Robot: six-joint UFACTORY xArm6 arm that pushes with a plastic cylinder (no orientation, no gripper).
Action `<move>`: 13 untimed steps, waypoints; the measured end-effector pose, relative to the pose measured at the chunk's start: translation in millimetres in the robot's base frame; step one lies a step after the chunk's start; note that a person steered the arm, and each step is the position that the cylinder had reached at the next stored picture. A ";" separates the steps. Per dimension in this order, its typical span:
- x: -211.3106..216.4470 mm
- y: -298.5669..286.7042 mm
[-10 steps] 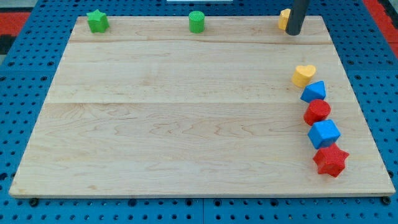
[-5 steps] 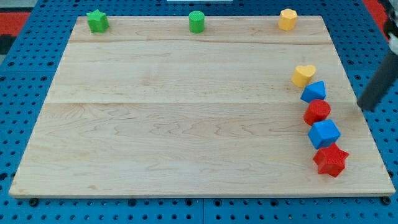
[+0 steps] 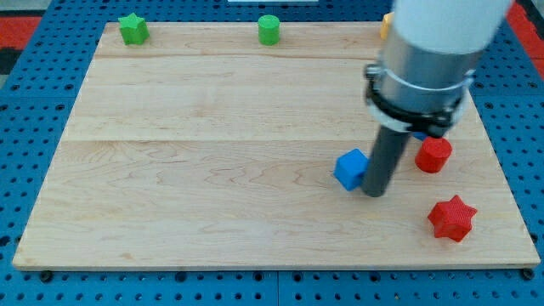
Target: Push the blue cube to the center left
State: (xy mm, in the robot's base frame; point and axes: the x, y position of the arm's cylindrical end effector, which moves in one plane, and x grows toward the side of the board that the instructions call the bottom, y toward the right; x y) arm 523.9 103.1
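Observation:
The blue cube (image 3: 349, 168) lies on the wooden board (image 3: 212, 161), right of the middle. My tip (image 3: 374, 193) rests on the board against the cube's right side. The arm's grey body rises above it and hides the yellow heart block and most of the other blue block, of which only a sliver (image 3: 420, 135) shows.
A red block (image 3: 433, 154) and a red star (image 3: 451, 218) lie right of my tip. A green star (image 3: 133, 28) and a green cylinder (image 3: 269, 29) sit at the board's top edge. A yellow block (image 3: 386, 24) peeks out at the top right behind the arm.
My tip swept from the top right, round the right edge, to the blue cube. The cube has slid left out of the row of blocks. The arm now hides the yellow heart.

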 end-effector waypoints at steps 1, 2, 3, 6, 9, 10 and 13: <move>-18.1 -31.0; -32.2 -22.4; -33.0 3.0; -66.7 -88.1; -62.4 -212.8; -66.9 -248.0; -108.6 -301.2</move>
State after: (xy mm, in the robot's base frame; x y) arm 415.4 -198.1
